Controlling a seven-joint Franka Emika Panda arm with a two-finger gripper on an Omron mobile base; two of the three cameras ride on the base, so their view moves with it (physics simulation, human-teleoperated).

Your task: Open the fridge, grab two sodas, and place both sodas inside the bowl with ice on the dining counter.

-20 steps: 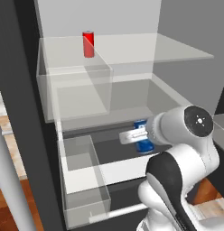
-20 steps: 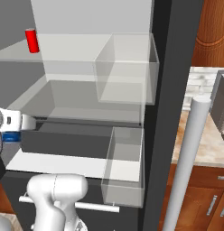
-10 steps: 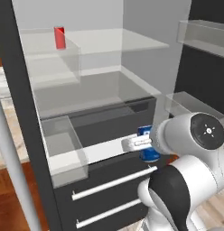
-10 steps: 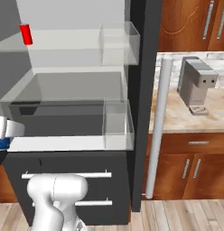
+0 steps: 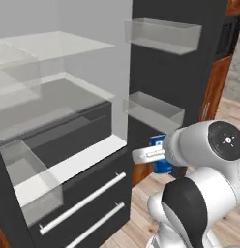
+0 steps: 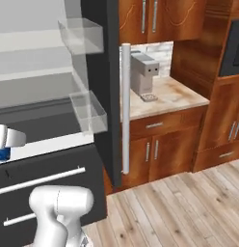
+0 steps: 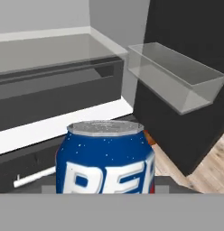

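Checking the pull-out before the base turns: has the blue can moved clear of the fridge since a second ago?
Yes. The blue can, held in the gripper, has moved right, from over the white ledge to beside the door's lower bin.

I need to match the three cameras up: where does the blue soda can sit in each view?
Left base view: blue soda can at centre right, tucked behind the white wrist.
Right base view: a blue sliver at the left edge.
Hand view: bottom centre, large.
Shared landmark: the lower clear door bin.
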